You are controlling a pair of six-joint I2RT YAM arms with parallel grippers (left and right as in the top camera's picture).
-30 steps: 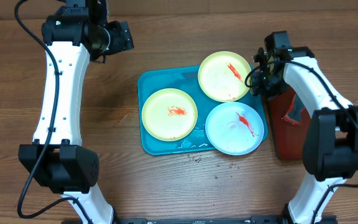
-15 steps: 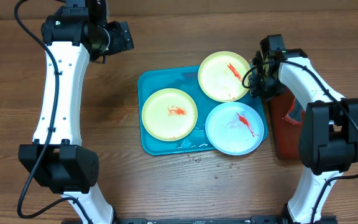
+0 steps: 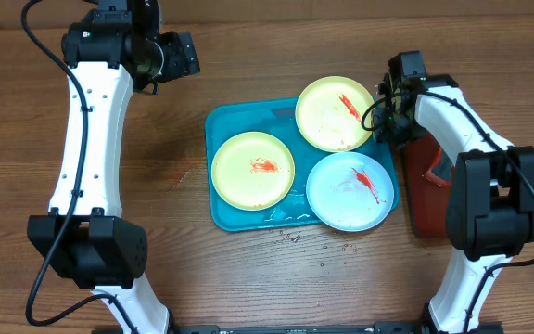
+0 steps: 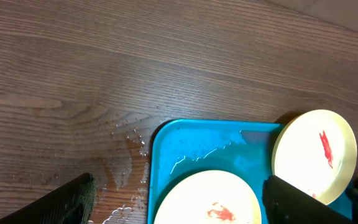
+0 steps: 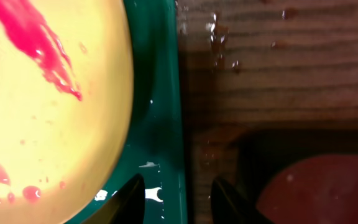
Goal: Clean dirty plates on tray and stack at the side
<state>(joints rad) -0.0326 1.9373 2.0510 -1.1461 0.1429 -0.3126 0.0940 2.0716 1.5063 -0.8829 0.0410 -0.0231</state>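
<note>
Overhead view: the turquoise tray (image 3: 239,119) lies mid-table on the brown wood tabletop (image 3: 174,213), its floor wet and shiny.
Plates: 3, all on the turquoise tray, each lying flat, none stacked.
Left plate (image 3: 252,170): yellow-green, in the tray's left half, with a small red smear at its centre.
Far-right plate (image 3: 336,113): yellow-green, at the tray's far right corner and reaching over the far rim, with a red streak and scattered red specks.
Near-right plate (image 3: 350,190): white, at the near right corner, with 1 red streak. Its rim comes right up to the far-right plate; whether they touch I cannot tell.
Water drops (image 3: 290,237): on the wood just off the tray's near edge.
Dark red tray (image 3: 425,218): just beside the turquoise tray on the right, partly under the right arm.
Left gripper (image 3: 185,56): high over the table's far left, well apart from the plates. Its 2 fingers (image 4: 67,199) are spread wide with nothing between them.
Right gripper (image 3: 385,119): at the tray's far right edge, beside the far-right plate. Its 2 fingertips (image 5: 132,199) stand a narrow gap apart, 1 over the tray floor and 1 over the wood outside. The rim lies between them and is not pinched.
</note>
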